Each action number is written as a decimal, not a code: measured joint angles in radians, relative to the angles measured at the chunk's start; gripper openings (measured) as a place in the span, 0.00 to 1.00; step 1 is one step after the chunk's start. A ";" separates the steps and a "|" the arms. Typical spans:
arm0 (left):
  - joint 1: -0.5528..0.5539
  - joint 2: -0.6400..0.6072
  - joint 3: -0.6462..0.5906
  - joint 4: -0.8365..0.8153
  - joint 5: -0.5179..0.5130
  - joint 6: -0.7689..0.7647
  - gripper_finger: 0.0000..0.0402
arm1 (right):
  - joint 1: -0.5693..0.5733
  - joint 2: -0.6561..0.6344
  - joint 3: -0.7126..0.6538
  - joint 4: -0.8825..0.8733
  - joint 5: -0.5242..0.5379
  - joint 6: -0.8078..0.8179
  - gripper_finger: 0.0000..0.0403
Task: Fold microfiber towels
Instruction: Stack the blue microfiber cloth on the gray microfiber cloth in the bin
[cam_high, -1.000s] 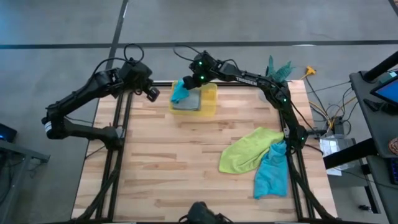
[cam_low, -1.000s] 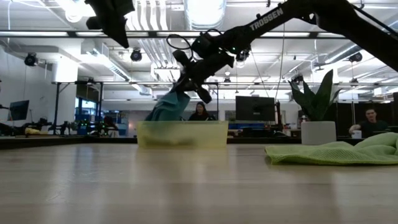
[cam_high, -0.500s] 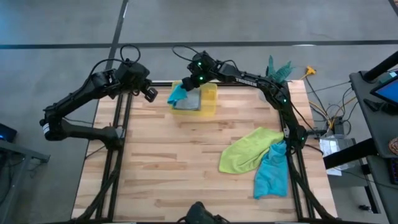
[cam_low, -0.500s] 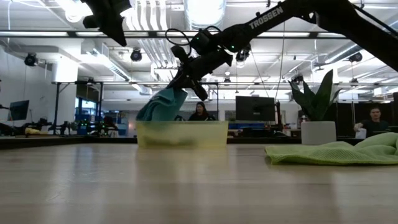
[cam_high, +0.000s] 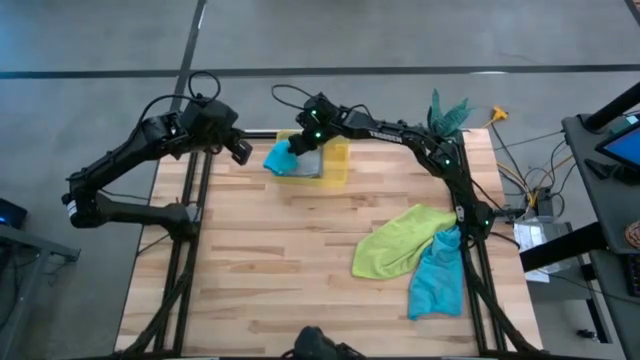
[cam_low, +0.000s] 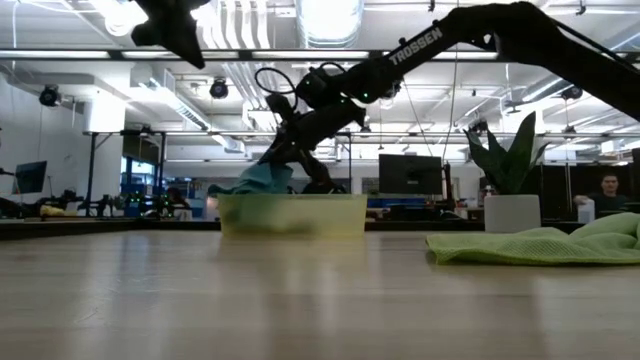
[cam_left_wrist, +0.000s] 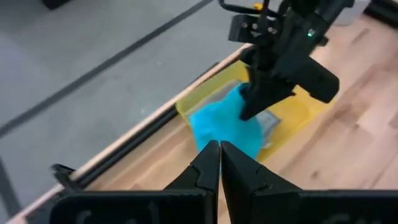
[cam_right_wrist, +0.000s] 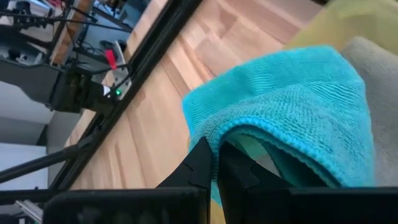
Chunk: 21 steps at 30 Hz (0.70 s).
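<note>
Wooden table (cam_high: 280, 260), bunched teal towel (cam_high: 278, 157), claw-held (cam_high: 297, 146)

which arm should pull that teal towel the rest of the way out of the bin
Right. The right gripper is already shut on the teal towel, which hangs over the edge of the yellow bin. The left gripper hovers beside the bin, shut and holding nothing.

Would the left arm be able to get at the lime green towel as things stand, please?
Probably not easily. The left gripper hangs shut at the table's far left edge, while the lime green towel lies across the table by the right arm's base, partly over a teal towel.
</note>
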 joint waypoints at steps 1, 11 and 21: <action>0.000 0.000 0.000 0.000 0.014 -0.008 0.00 | 0.000 0.001 0.006 0.000 0.000 -0.008 0.02; 0.000 0.001 0.002 0.013 0.024 -0.034 0.00 | -0.022 0.001 0.054 -0.223 0.055 -0.212 0.02; 0.000 0.003 0.010 0.042 0.024 -0.070 0.00 | -0.032 0.007 0.044 -0.286 0.077 -0.254 0.02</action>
